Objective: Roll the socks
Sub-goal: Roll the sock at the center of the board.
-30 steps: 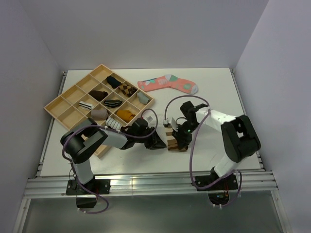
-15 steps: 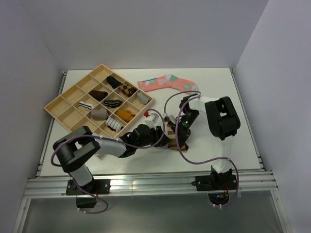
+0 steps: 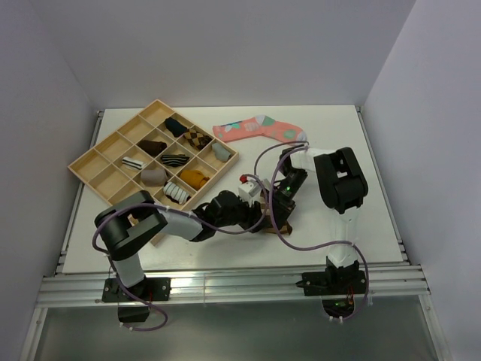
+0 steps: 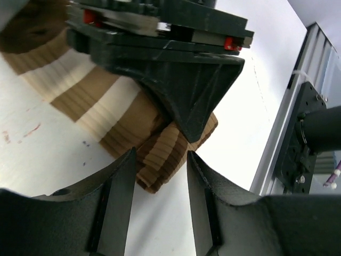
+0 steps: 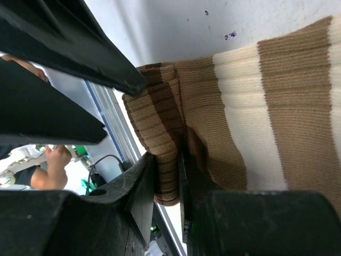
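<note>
The brown sock with tan bands [image 3: 268,220] lies on the table between my two grippers, its near end folded over. My right gripper [image 3: 276,204] is shut on that folded end [image 5: 168,176], pinching the doubled brown ribbing, and the rest of the sock [image 5: 256,106] spreads flat behind. My left gripper [image 3: 255,214] is open, and the folded end [image 4: 160,160] sits just ahead of its fingertips, partly between them. The right gripper's black body [image 4: 176,80] hangs over the sock there. No loose white striped sock shows on the table.
A wooden divided tray [image 3: 98,162] at the left rear holds several rolled socks. The coral-pink sock [image 3: 259,129] lies flat at the back centre. The table's near edge and metal rail [image 3: 225,282] run close in front of the grippers.
My left gripper has moved right, up to the folded end of the sock. My right arm has swung its elbow back and stays on the sock.
</note>
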Controlling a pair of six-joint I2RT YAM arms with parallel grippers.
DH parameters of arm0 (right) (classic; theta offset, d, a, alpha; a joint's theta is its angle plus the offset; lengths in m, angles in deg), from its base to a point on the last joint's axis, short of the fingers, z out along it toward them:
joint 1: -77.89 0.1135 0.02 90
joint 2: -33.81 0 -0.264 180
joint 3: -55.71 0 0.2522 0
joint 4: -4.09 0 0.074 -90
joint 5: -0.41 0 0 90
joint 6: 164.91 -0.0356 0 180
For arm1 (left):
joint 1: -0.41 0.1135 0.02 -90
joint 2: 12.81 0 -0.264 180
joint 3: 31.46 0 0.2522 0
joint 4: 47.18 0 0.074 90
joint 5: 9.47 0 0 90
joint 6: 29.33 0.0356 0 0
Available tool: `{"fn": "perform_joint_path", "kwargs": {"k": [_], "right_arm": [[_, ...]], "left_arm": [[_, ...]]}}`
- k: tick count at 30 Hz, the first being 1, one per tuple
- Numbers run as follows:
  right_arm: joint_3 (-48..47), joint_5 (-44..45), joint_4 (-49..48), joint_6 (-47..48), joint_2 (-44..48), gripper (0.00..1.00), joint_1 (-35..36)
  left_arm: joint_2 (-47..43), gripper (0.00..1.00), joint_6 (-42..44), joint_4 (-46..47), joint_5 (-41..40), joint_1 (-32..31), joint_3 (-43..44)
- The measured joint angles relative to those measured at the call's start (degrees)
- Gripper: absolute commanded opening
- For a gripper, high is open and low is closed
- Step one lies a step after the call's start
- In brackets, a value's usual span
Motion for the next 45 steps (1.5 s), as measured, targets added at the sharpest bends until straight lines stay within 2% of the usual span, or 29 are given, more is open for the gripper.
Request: {"fn": "perform_joint_path", "kwargs": {"k": [10,13,18,19,22,28,34,42,45], "right_arm": [[-0.1,0.0,0.9,-0.4,-0.9,0.19,-0.2],[-0.1,0.0,0.9,-0.7,-1.0,0.18,-0.2],[0.0,0.4,0.4,-2.1,-0.9,0.21,-0.2],[0.1,0.6,0.0,-2.7,-0.8,0.23,-0.2],[1.6,1.9,-1.9,-5.0,1.2,0.3,-0.2],[4.7,6.7,-7.2,-9.0,7.8,0.41,-0.2],[7.8,9.8,-14.8,-12.9,16.7,0.45,-0.2],[11.4,12.2,-22.9,-14.2,28.6,0.47,-1.0],[14.4,13.3,-24.5,-13.7,33.0,0.47,-2.2]], "left_arm": [[5.7,0.47,1.4,0.6,4.3,0.0,2.6],[6.3,0.44,1.4,0.9,4.9,0.0,3.0],[6.4,0.18,0.7,0.2,5.7,0.0,3.8],[6.5,0.12,0.5,-0.3,5.7,0.0,4.1],[6.8,0.01,-0.3,-2.9,5.0,-0.4,5.8],[6.8,0.0,-4.8,-9.0,-2.1,-3.3,9.0],[4.5,0.0,-13.9,-14.2,-7.7,-4.4,8.6],[1.7,0.0,-23.1,-21.3,-7.6,-4.7,8.0],[1.6,0.0,-25.2,-26.6,-7.3,-4.7,10.1]]}}
